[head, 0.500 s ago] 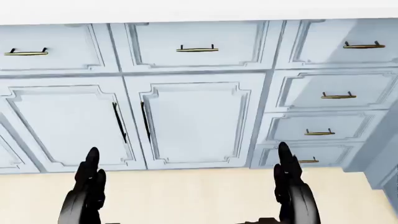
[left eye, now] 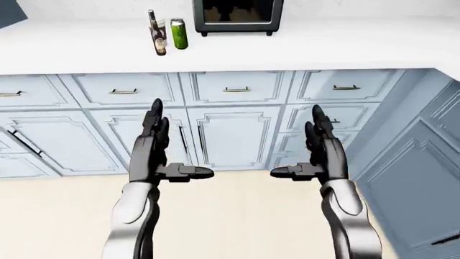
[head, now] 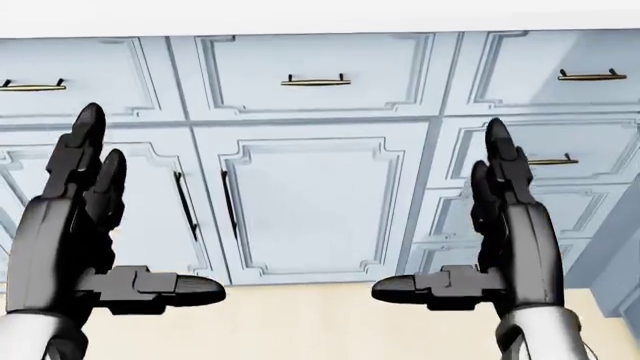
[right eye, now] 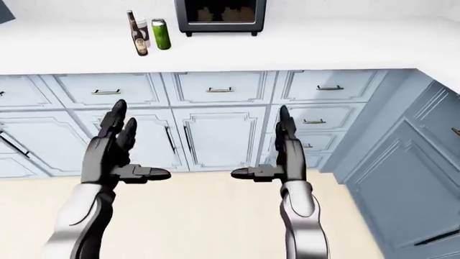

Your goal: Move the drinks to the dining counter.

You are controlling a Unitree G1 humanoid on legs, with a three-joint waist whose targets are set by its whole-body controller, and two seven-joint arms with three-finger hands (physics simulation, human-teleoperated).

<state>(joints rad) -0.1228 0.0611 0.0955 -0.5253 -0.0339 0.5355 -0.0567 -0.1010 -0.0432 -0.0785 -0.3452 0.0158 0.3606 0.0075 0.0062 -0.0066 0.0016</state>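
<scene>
A dark brown bottle point(left eye: 156, 33) and a green can point(left eye: 178, 34) stand side by side on the white counter point(left eye: 302, 48), at the top left of the left-eye view. Both hands hang well below the counter, in front of the pale blue cabinet doors. My left hand point(left eye: 172, 148) is open, fingers up and thumb pointing inward. My right hand point(left eye: 302, 148) mirrors it, also open and empty. In the head view the two hands fill the lower corners, the left hand point(head: 120, 225) and the right hand point(head: 460, 225), and the drinks are out of sight.
A dark toaster oven point(left eye: 237, 16) sits on the counter just right of the can. Pale blue drawers with brass handles point(head: 315, 79) run below the counter. A second cabinet run point(left eye: 424, 162) juts out at the right. Beige floor point(left eye: 237, 216) lies below.
Both hands have risen from the bottom edge of the head view to mid-height, with thumbs now showing. The cabinets have barely shifted.
</scene>
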